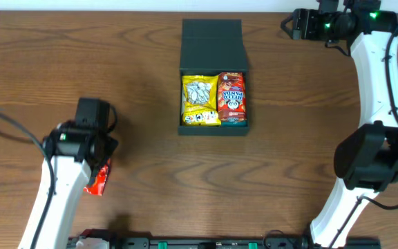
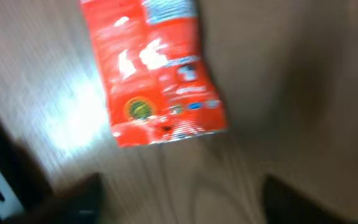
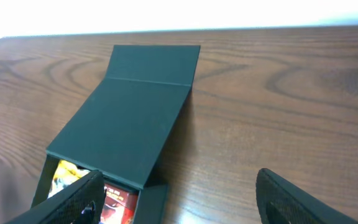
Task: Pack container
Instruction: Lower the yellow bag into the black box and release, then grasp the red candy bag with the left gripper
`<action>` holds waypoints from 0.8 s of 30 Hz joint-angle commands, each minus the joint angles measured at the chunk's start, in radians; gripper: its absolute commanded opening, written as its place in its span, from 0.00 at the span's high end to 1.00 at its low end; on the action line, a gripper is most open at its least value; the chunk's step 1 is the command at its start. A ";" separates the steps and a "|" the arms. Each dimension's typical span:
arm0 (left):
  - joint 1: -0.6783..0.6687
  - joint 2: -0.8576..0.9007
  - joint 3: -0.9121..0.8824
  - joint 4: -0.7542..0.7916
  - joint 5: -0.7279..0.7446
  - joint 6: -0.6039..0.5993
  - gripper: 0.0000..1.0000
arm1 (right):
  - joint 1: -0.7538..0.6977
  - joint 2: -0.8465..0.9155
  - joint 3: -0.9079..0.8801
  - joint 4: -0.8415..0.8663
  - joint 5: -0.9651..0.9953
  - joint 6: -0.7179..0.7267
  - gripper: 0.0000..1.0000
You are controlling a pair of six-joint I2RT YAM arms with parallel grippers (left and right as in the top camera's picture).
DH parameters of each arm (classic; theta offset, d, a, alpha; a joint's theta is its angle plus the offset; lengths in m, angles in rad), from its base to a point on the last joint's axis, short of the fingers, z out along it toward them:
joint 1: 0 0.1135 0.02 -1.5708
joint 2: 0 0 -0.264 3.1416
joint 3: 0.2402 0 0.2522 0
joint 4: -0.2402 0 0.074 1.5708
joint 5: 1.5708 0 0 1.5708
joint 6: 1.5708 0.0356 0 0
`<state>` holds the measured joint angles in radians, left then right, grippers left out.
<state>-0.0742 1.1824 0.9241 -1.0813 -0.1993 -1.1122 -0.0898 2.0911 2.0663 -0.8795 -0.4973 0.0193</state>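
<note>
Wooden table (image 1: 150, 173) with container (image 1: 213, 41), red packet (image 1: 99, 178)

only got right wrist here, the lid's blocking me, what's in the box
Observer: Two packets lie side by side in the container: a yellow packet and a red snack packet.
Operator: anything not packed yet
Observer: Yes, a loose red packet lies on the table, on its left side and well apart from the container.
Operator: is left holding it
Observer: No. The left gripper is open, and the loose red packet lies flat ahead of its fingertips, not between them.
</note>
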 commanded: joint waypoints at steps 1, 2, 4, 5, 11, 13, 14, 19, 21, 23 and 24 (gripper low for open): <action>0.038 -0.023 -0.077 -0.002 -0.016 -0.101 0.03 | -0.008 -0.011 0.010 0.009 -0.008 0.023 0.22; 0.058 -0.019 -0.097 0.003 -0.009 -0.100 0.05 | -0.008 -0.011 0.010 0.009 -0.008 0.029 0.22; 0.100 -0.010 -0.119 0.019 0.014 -0.100 0.05 | -0.008 -0.011 0.010 0.008 -0.008 0.033 0.22; 0.124 -0.005 -0.126 0.025 0.032 -0.100 0.05 | -0.008 -0.011 0.010 0.007 -0.008 0.040 0.22; 0.295 0.019 -0.182 0.120 0.127 -0.061 0.05 | -0.008 -0.011 0.010 -0.021 -0.016 0.040 0.22; 0.327 0.025 -0.183 0.165 0.117 -0.019 0.05 | -0.008 -0.011 0.010 -0.027 -0.016 0.040 0.22; 0.339 0.028 -0.183 0.190 0.116 0.007 0.05 | -0.008 -0.011 0.010 -0.029 -0.016 0.040 0.22; 0.412 0.091 -0.183 0.266 0.145 0.103 0.05 | -0.008 -0.011 0.010 -0.032 -0.034 0.048 0.22; 0.434 0.140 -0.183 0.298 0.183 0.159 0.05 | -0.008 -0.011 0.010 -0.034 -0.034 0.055 0.22; 0.442 0.198 -0.183 0.317 0.205 0.178 0.05 | -0.008 -0.011 0.010 -0.034 -0.034 0.063 0.22; 0.441 0.220 -0.183 0.325 0.211 0.179 0.05 | -0.008 -0.011 0.010 -0.034 -0.034 0.063 0.22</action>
<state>0.3595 1.3544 0.7456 -0.7605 -0.0246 -0.9897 -0.0898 2.0911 2.0663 -0.9115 -0.5129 0.0616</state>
